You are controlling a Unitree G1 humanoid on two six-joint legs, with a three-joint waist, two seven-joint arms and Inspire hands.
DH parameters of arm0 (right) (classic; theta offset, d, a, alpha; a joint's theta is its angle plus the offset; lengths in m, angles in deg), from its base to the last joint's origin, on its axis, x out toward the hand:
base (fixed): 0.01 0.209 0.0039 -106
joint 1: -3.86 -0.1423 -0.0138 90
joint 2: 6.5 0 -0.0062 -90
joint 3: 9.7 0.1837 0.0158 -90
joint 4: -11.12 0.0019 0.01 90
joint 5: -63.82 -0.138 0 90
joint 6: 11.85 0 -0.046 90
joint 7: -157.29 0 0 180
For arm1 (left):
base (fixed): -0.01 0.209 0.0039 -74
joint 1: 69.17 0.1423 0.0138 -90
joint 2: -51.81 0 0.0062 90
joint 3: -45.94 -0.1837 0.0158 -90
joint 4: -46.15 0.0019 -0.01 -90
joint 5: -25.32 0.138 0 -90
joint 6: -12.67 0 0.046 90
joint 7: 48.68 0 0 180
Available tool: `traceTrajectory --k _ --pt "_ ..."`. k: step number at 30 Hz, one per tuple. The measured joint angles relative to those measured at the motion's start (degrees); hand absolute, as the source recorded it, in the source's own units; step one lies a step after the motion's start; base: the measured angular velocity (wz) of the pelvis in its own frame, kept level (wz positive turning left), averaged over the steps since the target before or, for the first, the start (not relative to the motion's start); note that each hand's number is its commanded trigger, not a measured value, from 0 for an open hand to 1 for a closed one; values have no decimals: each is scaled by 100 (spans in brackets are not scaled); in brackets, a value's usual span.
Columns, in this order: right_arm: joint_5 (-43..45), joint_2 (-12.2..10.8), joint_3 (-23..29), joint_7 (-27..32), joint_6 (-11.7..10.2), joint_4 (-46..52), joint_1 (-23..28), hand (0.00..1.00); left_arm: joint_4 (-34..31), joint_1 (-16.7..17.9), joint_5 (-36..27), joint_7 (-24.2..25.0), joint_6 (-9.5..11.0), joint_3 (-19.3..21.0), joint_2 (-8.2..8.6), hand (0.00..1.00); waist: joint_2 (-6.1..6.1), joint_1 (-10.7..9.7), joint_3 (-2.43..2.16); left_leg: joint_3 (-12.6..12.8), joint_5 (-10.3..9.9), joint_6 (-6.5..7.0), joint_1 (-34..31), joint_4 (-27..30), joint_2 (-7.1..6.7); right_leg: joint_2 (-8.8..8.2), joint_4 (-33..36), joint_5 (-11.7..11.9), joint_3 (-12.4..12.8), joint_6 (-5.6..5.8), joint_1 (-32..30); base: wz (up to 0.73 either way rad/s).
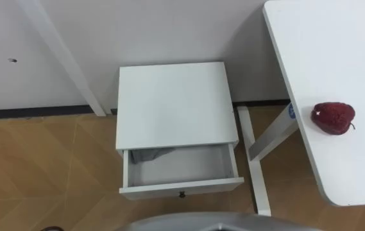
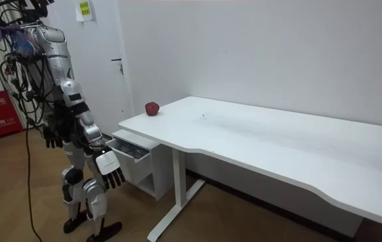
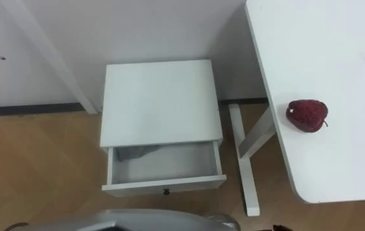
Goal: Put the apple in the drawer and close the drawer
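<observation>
Apple (image 1: 333,117) on desk (image 1: 323,58), drawer (image 1: 181,168) open — L hand (image 2: 54,137), R hand (image 2: 112,173) slack.

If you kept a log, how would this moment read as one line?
apple: on table | drawer: open, no apple inside | left hand: open, hanging | right hand: open, hanging

Bright, even indoor light falls from above. Ahead of the right hand (image 2: 113,176), the drawer (image 1: 179,165) is grey with shade at its back, under the cabinet (image 1: 172,102) top. The desk (image 2: 258,134), on that hand's right, shines white without hard glare and throws a soft shadow on the wall (image 2: 258,185) beneath it. The apple (image 1: 333,117) shows small pale glints.
</observation>
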Motion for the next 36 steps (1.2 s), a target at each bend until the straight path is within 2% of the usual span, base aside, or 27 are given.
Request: traceTrajectory --k 6,11,13,14,16,17,19,20,22,24,25,29,33,34,35,36 --pt "-378 -10 -7 19 -97 15 -13 0 -24 -20 -3 -1 41 -6 0 0 -25 9 -21 21 0 0 -20 2 -1 -1 4 0 6 1 -32 0" --pt "-1611 -45 40 226 -168 14 -22 0 -14 -27 -15 -28 114 1 1 0 -37 -7 -21 47 0 0 -8 12 2 -1 12 0 11 0 -15 0" --pt "-2606 -71 772 272 -194 141 2 0 -33 -12 -8 -27 236 247 9 0 -70 -54 -34 46 0 0 21 26 0 -5 18 0 5 0 15 0" --pt "-2850 -70 962 306 -200 207 2 0 -33 -6 -14 -31 256 305 3 0 -71 -79 -32 50 0 0 29 27 0 -6 23 0 10 1 16 0" --pt "-4086 -57 1491 433 -235 544 58 0 -48 62 -72 -119 329 367 -22 0 -59 -218 -23 91 0 0 64 23 8 -1 23 -1 31 0 7 -7" --pt "-4437 -59 1623 463 -239 701 66 0 -54 78 -62 -119 357 375 -23 0 -53 -226 -22 120 -3 1 83 11 12 4 22 -4 34 0 7 -12" --pt "-5817 -51 2188 609 -298 1194 147 0 -46 147 -64 -116 519 540 -48 0 -56 -362 -19 145 -15 -2 97 10 23 15 26 -9 40 -4 11 -7" --pt "-6065 -48 2315 667 -358 1289 152 0 -45 153 -64 -117 552 591 -58 0 -79 -392 -28 151 -15 -2 97 11 25 18 31 -9 46 -4 8 0" --pt "-6780 -39 2632 873 -649 1577 185 0 -48 172 -70 -117 673 620 -139 0 -117 -451 -40 203 -17 -5 75 15 36 26 100 -20 92 -17 -58 -11" --pt "-6994 -37 2824 1035 -711 1765 179 0 -52 182 -73 -117 716 620 -184 0 -149 -536 -40 217 -17 -6 30 34 36 22 143 -32 124 -18 -90 -5" --pt "-7125 -38 2995 1184 -717 1918 190 0 -66 202 -72 -117 714 620 -198 0 -190 -598 -55 216 -17 -5 16 53 31 19 147 -32 117 -18 -98 0" --pt "-7445 -47 3371 1716 -850 2760 205 0 -117 222 -65 -114 713 619 -237 0 -212 -697 -39 286 -17 -5 -10 53 30 14 222 -44 170 -14 -185 -10" --pt "-7350 25 3598 2428 -1220 3849 201 0 -423 250 -53 -110 747 703 -287 0 -236 -718 -40 305 -17 -4 -151 105 30 15 245 -47 209 -12 -322 -2" --pt "-7321 49 3602 2553 -1241 3996 201 0 -474 272 -53 -110 763 703 -287 0 -267 -726 -59 303 -16 -4 -179 113 31 16 257 -46 209 -12 -347 5" --pt "-7189 65 3603 2805 -1283 4343 202 0 -544 316 -49 -109 784 700 -286 0 -250 -738 -38 302 -16 -4 -210 128 34 18 273 -45 206 -12 -371 0" --pt "-7048 77 3603 2999 -1362 4691 198 0 -552 345 -71 -109 788 701 -287 0 -252 -766 -41 303 -16 -4 -221 127 36 19 294 -46 202 -13 -394 0"
